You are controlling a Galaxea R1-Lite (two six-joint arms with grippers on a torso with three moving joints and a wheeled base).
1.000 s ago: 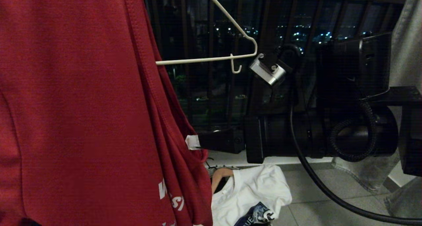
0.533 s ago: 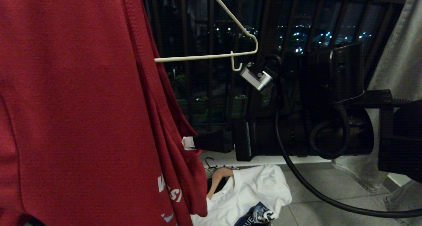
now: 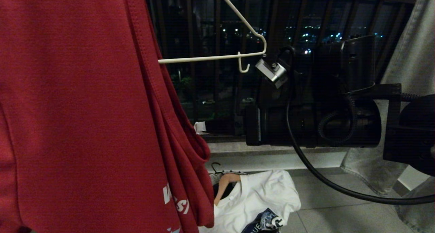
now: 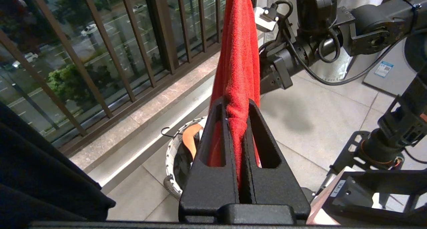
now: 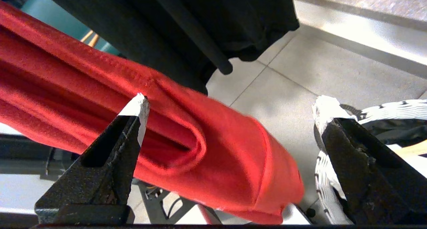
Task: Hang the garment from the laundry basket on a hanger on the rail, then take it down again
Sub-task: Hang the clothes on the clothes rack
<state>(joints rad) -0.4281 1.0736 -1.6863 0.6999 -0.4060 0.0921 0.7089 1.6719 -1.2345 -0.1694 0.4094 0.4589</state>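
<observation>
The red garment [image 3: 85,117] hangs close in front of me and fills the left of the head view. The white wire hanger [image 3: 210,58] pokes out of it to the right, its free end bare. My left gripper [image 4: 237,103] is shut on a bunched fold of the garment [image 4: 238,55]. My right gripper [image 5: 232,103] is open, its white-tipped fingers on either side of a red sleeve [image 5: 213,149] without pinching it. One right fingertip [image 3: 199,127] shows beside the cloth. The laundry basket [image 4: 170,149] stands on the floor below. The rail is out of view.
A white T-shirt with a dark print [image 3: 261,195] and a wooden hanger [image 3: 226,183] lie in the basket. Dark window railing bars [image 3: 217,73] run behind. Pale grey cloth [image 3: 407,56] hangs at the right. A black garment [image 5: 200,22] hangs beyond the sleeve.
My right arm has shifted a little at about the same height. Its fingertip, which touched the sleeve edge, now stands beside the cloth. The garment and hanger have hardly moved.
</observation>
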